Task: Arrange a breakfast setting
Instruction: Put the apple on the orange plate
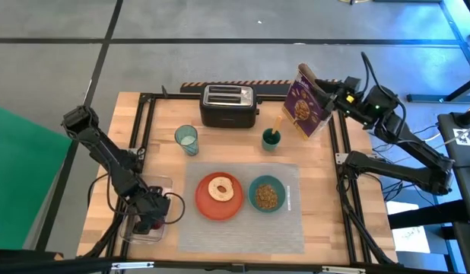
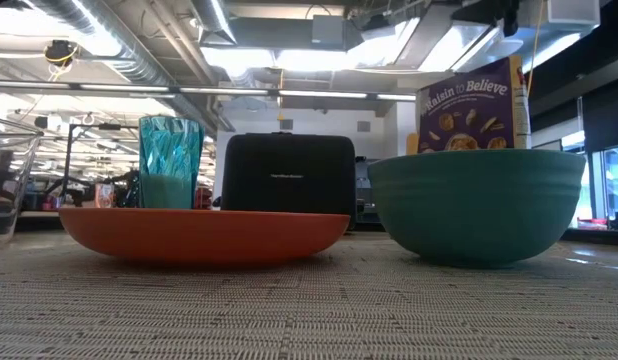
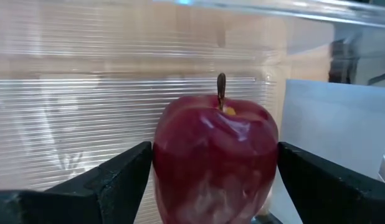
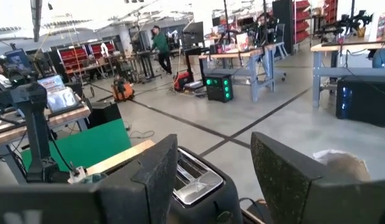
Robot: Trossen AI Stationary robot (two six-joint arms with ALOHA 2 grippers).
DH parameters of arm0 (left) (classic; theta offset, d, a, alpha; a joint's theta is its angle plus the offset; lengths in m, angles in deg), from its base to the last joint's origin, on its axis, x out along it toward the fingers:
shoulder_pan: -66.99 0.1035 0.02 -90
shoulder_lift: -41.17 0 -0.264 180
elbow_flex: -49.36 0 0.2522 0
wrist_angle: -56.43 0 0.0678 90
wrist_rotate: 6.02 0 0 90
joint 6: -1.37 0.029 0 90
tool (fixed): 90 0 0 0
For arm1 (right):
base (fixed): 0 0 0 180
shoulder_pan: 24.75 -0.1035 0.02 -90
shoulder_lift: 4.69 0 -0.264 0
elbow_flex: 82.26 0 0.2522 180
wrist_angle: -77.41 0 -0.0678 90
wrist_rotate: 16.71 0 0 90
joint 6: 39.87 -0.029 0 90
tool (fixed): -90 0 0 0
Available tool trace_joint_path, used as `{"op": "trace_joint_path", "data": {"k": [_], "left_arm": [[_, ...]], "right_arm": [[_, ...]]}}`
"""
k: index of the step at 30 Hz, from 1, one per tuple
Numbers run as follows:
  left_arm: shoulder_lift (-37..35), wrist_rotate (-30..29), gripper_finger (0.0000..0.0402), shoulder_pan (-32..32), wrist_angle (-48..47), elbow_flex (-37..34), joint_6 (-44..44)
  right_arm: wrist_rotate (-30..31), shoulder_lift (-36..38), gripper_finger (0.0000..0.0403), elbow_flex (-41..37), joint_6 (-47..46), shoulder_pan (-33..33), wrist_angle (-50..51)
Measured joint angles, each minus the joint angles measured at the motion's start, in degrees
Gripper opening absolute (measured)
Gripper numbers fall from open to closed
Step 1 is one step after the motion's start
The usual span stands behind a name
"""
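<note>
- Looking down from the high view, the grey translucent rectangular placemat [image 1: 242, 207] lies at about 6 o'clock on the wooden table [image 1: 220, 137]. It carries the round orange plate [image 1: 219, 196] with a bagel half [image 1: 220, 189] and the smaller teal bowl [image 1: 266, 194]. The clear bluish tumbler [image 1: 186, 139] and the orange-handled spoon [image 1: 277, 125], standing in a small teal cup [image 1: 271, 139], wait off the mat near 12 o'clock. The left claw [image 1: 149, 217] is down in a clear plastic bin [image 1: 144, 221] at 8 o'clock; the right claw [image 1: 324, 94] sits high at 2 o'clock by the purple cereal box [image 1: 303, 103].
- Low view: plate and bowl side by side, black toaster [image 2: 287, 174] behind.
- Left wrist view: fingers straddle the dark red fruit [image 3: 215, 165], apparently unclenched.
- Right wrist view: fingers spread, empty.
- Judgement: fruit, tumbler and spoon remain.
</note>
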Motion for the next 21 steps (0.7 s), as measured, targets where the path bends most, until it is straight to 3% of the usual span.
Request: {"op": "trace_joint_path", "data": {"k": [12, 18, 21], "left_arm": [[0.0, 1.0, 0.029, 0.3, 0.3, -0.8, -1.6], [0.2, 7.6, 0.0285, 1.9, -6.3, 4.6, -3.3], [0.1, 7.9, 0.0285, 2.1, -12.7, 9.4, -2.6]], "right_arm": [[0.0, -0.2, 0.0193, 0.0, -0.2, 0.0, -0.6], [0.1, -0.2, 0.0193, 0.0, -0.2, 0.0, -3.9], [0.0, -0.2, 0.0193, 0.0, -0.2, 0.0, -7.1]]}}
